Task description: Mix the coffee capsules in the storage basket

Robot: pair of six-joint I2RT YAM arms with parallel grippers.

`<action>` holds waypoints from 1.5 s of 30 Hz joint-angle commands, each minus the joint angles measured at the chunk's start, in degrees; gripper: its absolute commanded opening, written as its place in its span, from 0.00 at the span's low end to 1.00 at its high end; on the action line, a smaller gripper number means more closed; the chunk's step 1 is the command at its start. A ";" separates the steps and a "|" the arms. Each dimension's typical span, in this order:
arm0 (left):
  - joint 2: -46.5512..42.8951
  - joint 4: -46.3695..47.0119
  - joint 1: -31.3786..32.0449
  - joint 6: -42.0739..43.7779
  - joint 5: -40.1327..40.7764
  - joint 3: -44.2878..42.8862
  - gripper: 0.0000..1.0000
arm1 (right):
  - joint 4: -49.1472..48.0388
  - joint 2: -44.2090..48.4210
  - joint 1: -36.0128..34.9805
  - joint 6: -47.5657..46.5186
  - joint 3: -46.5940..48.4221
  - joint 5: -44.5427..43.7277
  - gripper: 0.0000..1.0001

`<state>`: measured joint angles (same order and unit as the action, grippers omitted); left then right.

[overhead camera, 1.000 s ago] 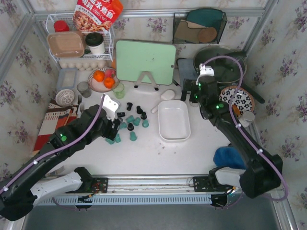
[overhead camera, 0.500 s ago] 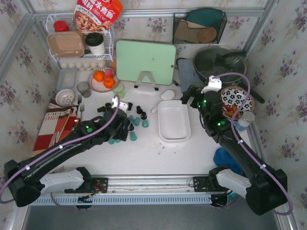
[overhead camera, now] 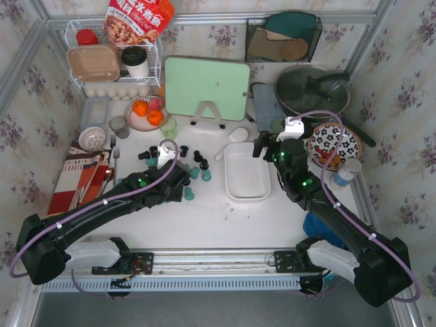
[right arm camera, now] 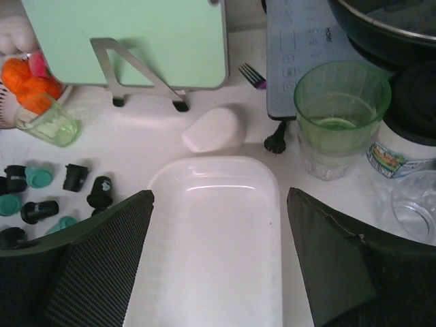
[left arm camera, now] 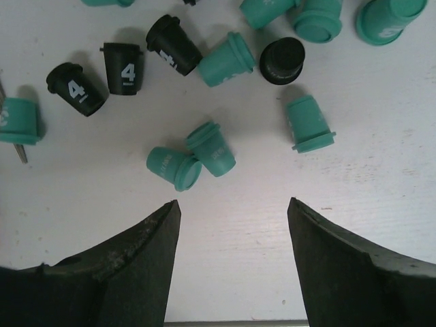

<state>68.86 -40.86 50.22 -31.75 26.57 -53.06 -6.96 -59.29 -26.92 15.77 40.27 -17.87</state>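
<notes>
left gripper (left arm camera: 231, 208) hovers with jaws apart over the capsules (left arm camera: 194, 158), all loose on the table (left arm camera: 381, 157), centre-left in the top view; best to drop straight onto one of the two touching teal ones mid-frame and pinch across its body, not both. centre-right, the basket (right arm camera: 211, 259) holds nothing, no capsules in it. right gripper (right arm camera: 219, 201) above it, jaws apart, empty
</notes>
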 commanded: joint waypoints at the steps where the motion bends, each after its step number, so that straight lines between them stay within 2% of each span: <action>1: -0.36 2.64 -0.03 -3.88 2.34 2.70 0.67 | -4.01 -0.66 -0.13 -0.26 -1.66 -0.16 0.84; 4: 1.00 4.34 -0.80 -5.07 3.73 4.39 0.66 | -6.72 -1.58 -0.63 0.49 -3.06 1.73 0.83; 9: 5.00 8.49 -1.68 -5.95 -0.59 5.51 0.64 | -8.23 -3.76 -1.59 1.16 -3.23 3.98 0.82; 14: 10.06 9.72 -1.85 -7.50 -0.99 4.93 0.50 | -8.66 -5.10 -1.82 1.53 -3.04 5.82 0.82; 23: 11.25 9.09 -2.77 -13.32 3.89 6.66 0.50 | -9.37 -6.03 -1.82 2.07 -3.14 8.18 0.82; 36: 18.26 15.01 -6.75 -12.73 -0.54 6.94 0.46 | -8.88 -7.59 -1.91 2.48 -2.31 11.38 0.83; 41: 19.46 15.43 -6.80 -13.39 -1.57 7.36 0.40 | -7.93 -6.95 -1.99 3.88 -2.17 12.27 0.83; 45: 19.57 15.27 -6.73 -13.70 -1.65 7.48 0.29 | -7.35 -6.15 -2.81 6.22 -2.67 12.26 0.82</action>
<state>88.23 -26.50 43.46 -44.60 25.45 -45.89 -13.76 -66.17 -29.04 19.20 37.60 -6.04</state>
